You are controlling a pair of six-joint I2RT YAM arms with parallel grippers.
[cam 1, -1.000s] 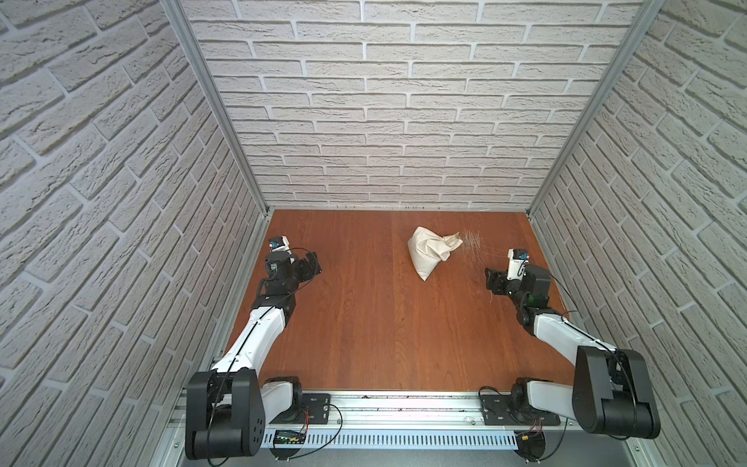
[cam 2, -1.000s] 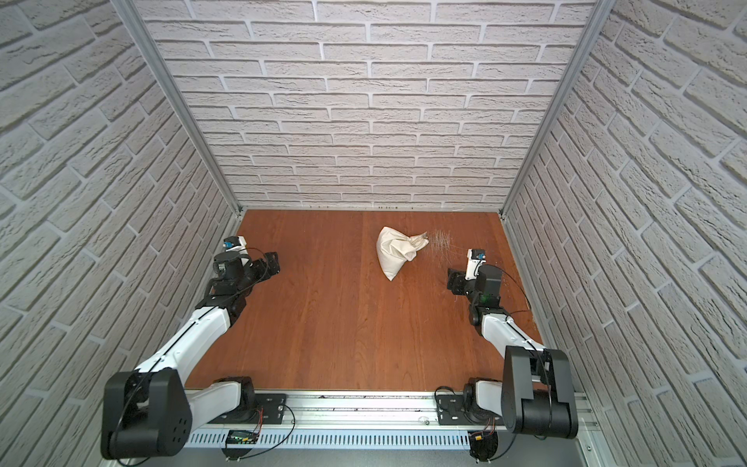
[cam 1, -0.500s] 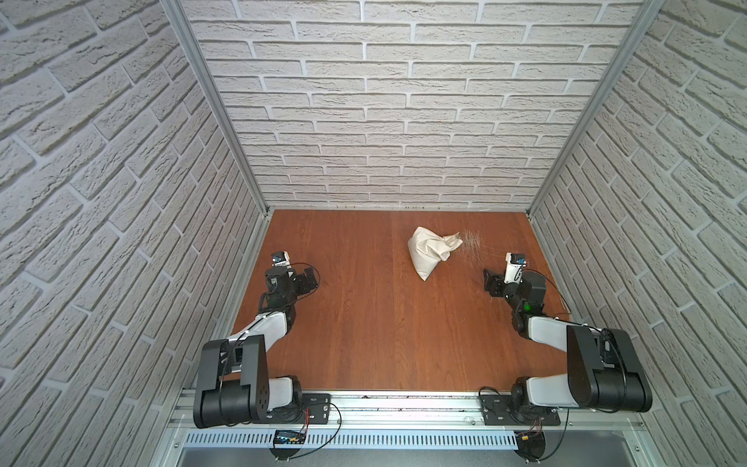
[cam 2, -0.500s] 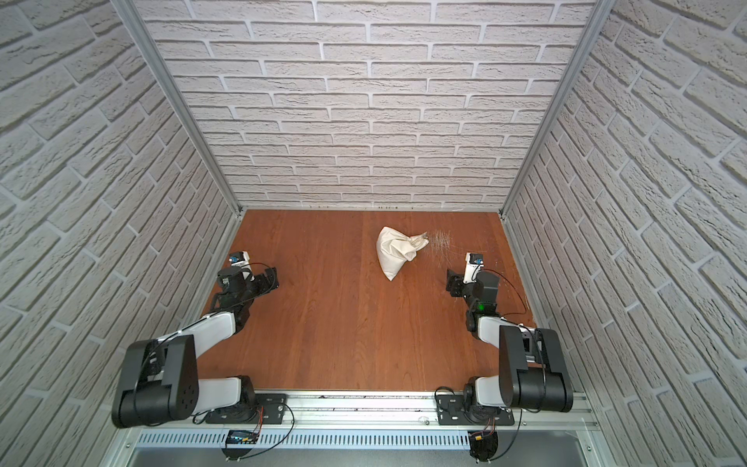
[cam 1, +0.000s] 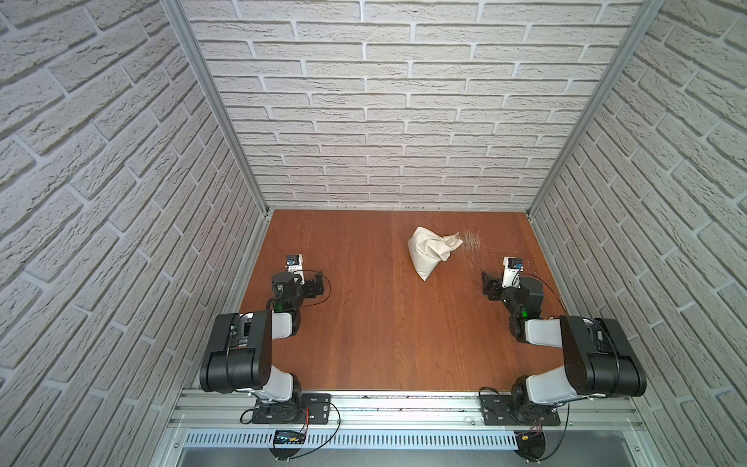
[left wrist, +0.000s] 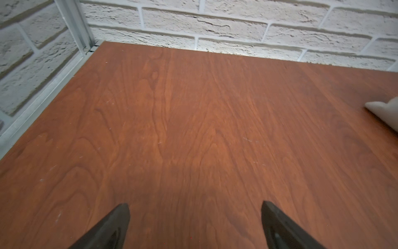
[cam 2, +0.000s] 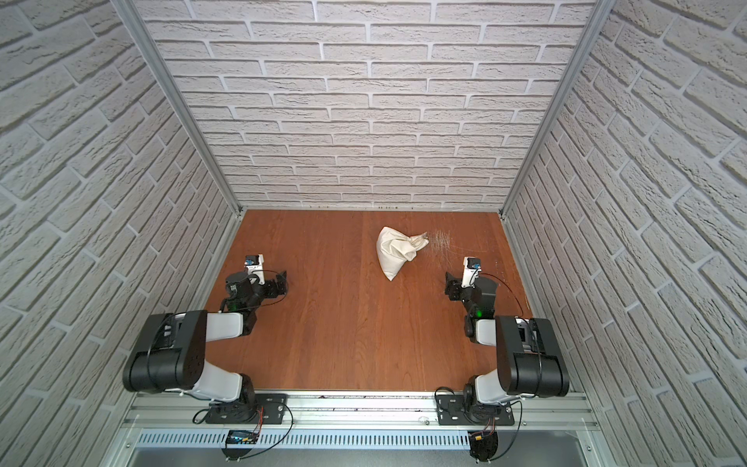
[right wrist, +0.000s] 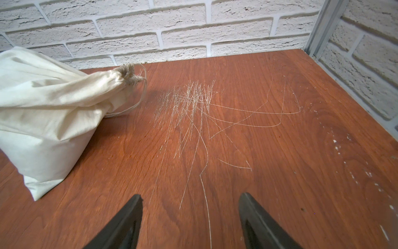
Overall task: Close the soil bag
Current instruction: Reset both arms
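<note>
The soil bag (cam 1: pixel 430 252) (cam 2: pixel 398 250) is a cream cloth sack lying on the wooden table toward the back, right of centre. In the right wrist view the soil bag (right wrist: pixel 49 112) has its neck gathered tight, with a thin cord loop (right wrist: pixel 137 101) trailing onto the table. Only a corner of the soil bag (left wrist: pixel 385 114) shows in the left wrist view. My left gripper (cam 1: pixel 319 283) (left wrist: pixel 195 207) is open and empty, far left of the bag. My right gripper (cam 1: pixel 487 283) (right wrist: pixel 190 196) is open and empty, in front of the bag and to its right, apart from it.
Pale loose fibres lie on the tabletop beside the bag's neck. Brick walls (cam 1: pixel 384 121) close in the back and both sides. An aluminium rail (cam 1: pixel 404 408) runs along the front, with both arm bases mounted on it.
Both arms have folded back toward the front rail, elbows raised. The left gripper came down. The right jaws narrowed slightly. The bag has not moved.
</note>
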